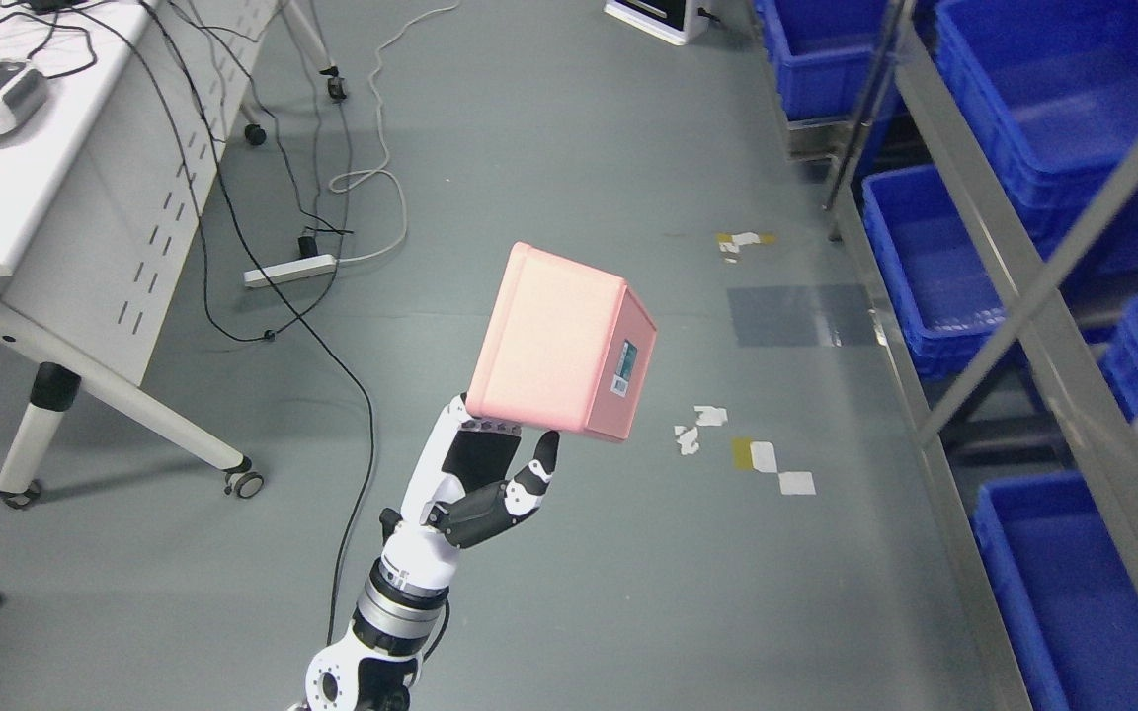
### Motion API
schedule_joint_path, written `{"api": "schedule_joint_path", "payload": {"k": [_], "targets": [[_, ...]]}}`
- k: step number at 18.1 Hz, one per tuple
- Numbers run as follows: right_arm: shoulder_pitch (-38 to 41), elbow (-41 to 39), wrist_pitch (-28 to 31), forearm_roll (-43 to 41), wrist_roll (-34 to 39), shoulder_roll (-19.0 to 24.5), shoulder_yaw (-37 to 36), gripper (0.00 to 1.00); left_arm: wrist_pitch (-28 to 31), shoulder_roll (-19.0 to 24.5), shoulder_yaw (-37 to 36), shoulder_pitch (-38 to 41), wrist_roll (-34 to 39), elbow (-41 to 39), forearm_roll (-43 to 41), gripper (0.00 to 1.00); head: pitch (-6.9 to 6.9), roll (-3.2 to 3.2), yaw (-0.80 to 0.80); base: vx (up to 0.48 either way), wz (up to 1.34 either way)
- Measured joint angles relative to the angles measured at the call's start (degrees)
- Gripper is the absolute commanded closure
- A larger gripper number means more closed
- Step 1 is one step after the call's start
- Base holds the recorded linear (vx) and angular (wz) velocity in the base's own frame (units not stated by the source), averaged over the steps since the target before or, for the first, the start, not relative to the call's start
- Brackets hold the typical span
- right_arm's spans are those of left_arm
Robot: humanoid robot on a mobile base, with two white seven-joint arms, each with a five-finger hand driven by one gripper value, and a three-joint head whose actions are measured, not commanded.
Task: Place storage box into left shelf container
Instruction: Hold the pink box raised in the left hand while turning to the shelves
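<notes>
Head view: I'm watching my left hand (490,474) coming up from the bottom edge, left of the middle, gripping the pink storage box (554,341) by its near lower edge, thumb (541,464) pressing against the underside. The box is hanging tilted in the air above the grey floor (549,148), barcode label (625,368) facing right. The metal shelf (1014,286) with blue bins (930,267) is standing well apart on the right. A white table (55,197) with trailing cables (332,346) is sitting far left.

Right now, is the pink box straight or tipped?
Tipped. The pink box leans with one corner lowest, held up over the floor by the left robot hand.
</notes>
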Motion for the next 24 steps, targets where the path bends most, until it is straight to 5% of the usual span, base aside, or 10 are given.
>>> {"api": "schedule_joint_path", "payload": {"k": [24], "targets": [[0.0, 0.0, 0.0, 0.0, 0.0, 0.0, 0.0, 0.00, -1.6, 0.0, 2.0, 6.2, -4.5, -3.0, -0.1, 0.98, 0.01, 0.00, 0.00, 0.600, -0.09]]}}
